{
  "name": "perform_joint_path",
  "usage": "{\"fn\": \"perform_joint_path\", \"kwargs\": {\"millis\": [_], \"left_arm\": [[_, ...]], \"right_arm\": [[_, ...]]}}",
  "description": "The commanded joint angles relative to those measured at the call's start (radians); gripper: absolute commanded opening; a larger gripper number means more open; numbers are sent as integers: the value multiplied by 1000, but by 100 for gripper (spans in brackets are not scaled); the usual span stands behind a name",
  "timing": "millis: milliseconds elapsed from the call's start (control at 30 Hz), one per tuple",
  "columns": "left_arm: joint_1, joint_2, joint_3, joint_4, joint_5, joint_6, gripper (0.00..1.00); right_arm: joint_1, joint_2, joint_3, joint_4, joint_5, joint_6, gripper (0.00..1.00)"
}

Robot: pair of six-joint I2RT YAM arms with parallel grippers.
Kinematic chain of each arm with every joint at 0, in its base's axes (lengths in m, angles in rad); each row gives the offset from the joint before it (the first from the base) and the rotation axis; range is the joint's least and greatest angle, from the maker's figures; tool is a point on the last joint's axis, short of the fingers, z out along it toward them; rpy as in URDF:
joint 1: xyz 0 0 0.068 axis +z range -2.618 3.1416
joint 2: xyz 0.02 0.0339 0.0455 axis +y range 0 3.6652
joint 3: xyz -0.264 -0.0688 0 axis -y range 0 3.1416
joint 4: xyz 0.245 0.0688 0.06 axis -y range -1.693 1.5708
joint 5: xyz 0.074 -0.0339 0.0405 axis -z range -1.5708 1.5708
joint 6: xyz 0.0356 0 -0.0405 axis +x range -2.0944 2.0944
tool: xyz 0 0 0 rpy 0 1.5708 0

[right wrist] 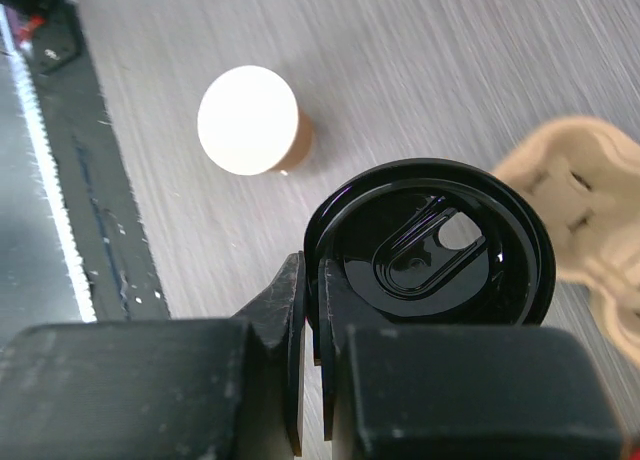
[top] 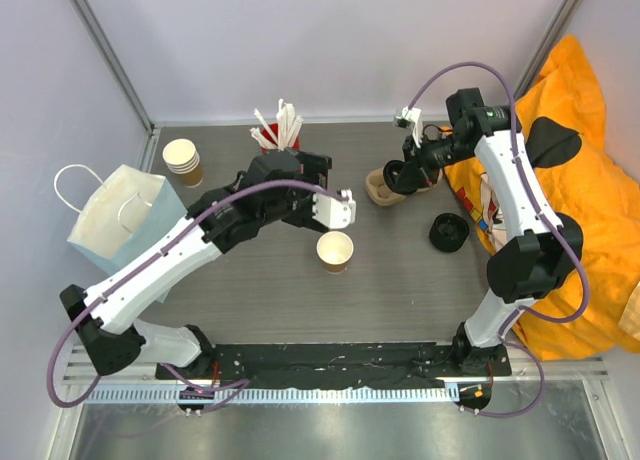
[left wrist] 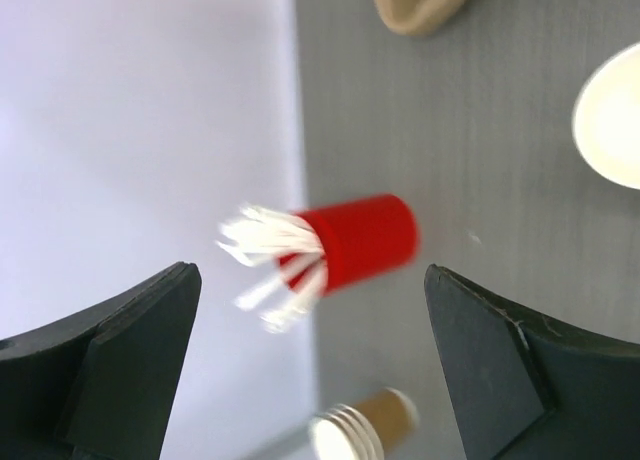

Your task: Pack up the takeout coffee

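Top external view shows me how little is packed so far: the takeout coffee cup stands upright and uncovered on the bare table, near the middle, between my two arms and apart from everything else. My right gripper has its jaws pressed onto the rim of a black lid, pinching it edge-on and carrying it above the table beside the moulded cup carrier. From the right wrist camera the cup's white mouth sits well off to the upper left of the lid, so lid and cup are not lined up yet. A second black lid lies on the table near my right arm. My left gripper is spread wide and holds nothing; it faces the red cup of white sticks by the back wall, with the stack of spare paper cups just to one side. The white paper bag stands at the left edge, and I cannot tell from here whether anything is in it. As I judge it, only the lid pickup is done. What is left is bringing the lid over the cup and pressing it on, then seating the cup in the carrier or bag. I cannot say from these views which of those the packing calls for.
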Motion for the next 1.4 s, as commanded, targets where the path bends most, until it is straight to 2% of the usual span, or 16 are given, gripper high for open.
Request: {"fn": "perform_joint_path", "kwargs": {"millis": [0, 67, 167, 333, 567, 700, 867, 1200, 1300, 1367], "left_arm": [[-61, -90, -95, 218, -3, 309, 100], [-67, -119, -182, 298, 37, 379, 100], [-75, -137, -245, 349, 132, 376, 100], [-76, -122, -291, 471, 257, 353, 100], [-75, -65, -333, 570, 382, 457, 100], [-84, -41, -316, 562, 407, 472, 98], [-99, -28, -339, 559, 436, 514, 90], [-131, -10, -351, 563, 434, 531, 87], [-142, -8, -353, 562, 431, 522, 84], [-154, -5, -353, 560, 417, 514, 78]], "right_arm": [[15, -22, 47, -171, -114, 21, 9], [27, -34, 38, -171, -137, 17, 9], [39, -65, 17, -170, -153, 15, 10], [66, -123, -38, -171, -180, 18, 10], [124, -184, -112, -170, -216, 24, 11], [128, -206, -127, -170, -219, 27, 12], [144, -220, -146, -170, -205, 32, 12], [170, -246, -157, -170, -199, 43, 13], [173, -250, -155, -171, -199, 43, 13], [173, -253, -154, -171, -202, 43, 13]]}}
